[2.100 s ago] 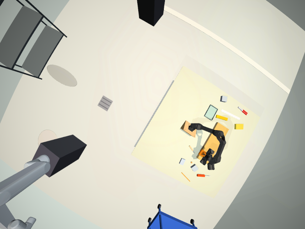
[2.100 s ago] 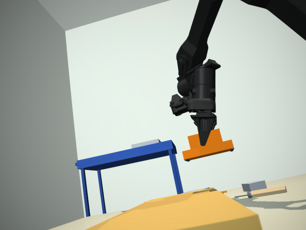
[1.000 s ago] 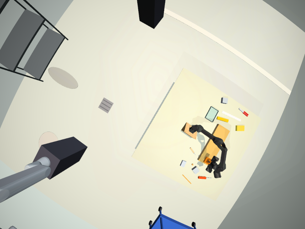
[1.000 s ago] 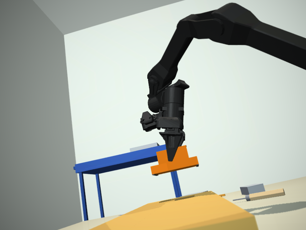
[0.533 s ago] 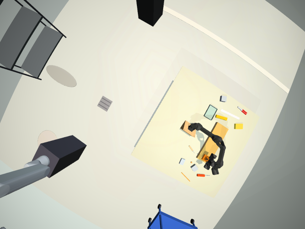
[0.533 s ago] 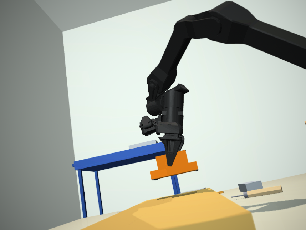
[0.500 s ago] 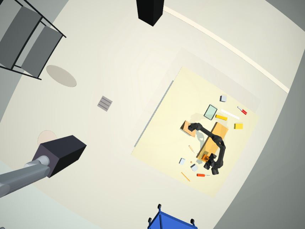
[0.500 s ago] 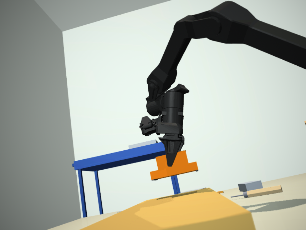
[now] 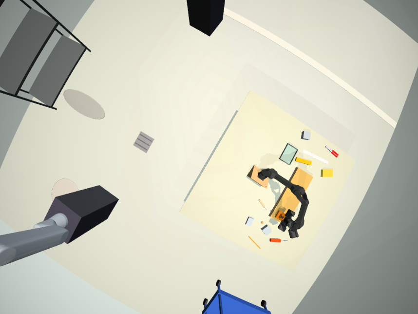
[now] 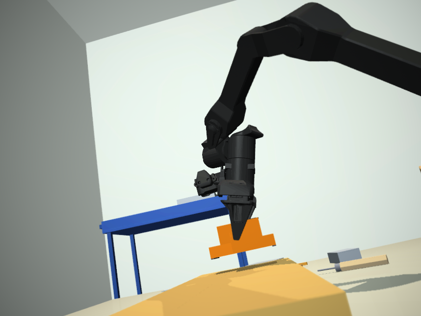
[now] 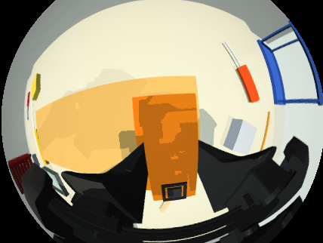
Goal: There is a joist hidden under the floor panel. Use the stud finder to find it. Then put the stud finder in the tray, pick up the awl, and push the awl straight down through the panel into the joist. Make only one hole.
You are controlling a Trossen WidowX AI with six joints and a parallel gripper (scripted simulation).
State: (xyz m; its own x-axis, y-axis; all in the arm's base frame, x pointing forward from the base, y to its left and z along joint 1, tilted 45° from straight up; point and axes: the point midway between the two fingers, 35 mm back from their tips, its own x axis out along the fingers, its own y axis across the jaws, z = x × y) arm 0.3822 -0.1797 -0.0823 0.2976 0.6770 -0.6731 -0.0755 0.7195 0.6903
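My gripper [image 9: 282,216] [image 10: 237,237] [image 11: 167,142] is shut on the orange stud finder [image 9: 279,214] [image 10: 250,238] [image 11: 171,113], one finger on each side. The stud finder hangs just above one end of the yellow-orange floor panel [image 9: 297,178] [image 10: 221,292] [image 11: 87,128], with a gap below it in the exterior view. A small dark framed square shows on its near end in the wrist view. The green tray [image 9: 288,154] [image 11: 56,181] stands beyond the panel's other end. The awl [image 9: 262,204] [image 10: 363,263], with a pale wooden handle, lies beside the panel. No joist is visible.
A red-handled screwdriver [image 9: 275,240] [image 11: 247,84], grey blocks [image 9: 266,230] [image 9: 249,221] and an orange stick [image 9: 254,242] lie near the held tool. A yellow bar [image 9: 303,161], white strip [image 9: 315,156], yellow block [image 9: 326,173] and red-handled pliers [image 9: 333,152] lie on the tray side.
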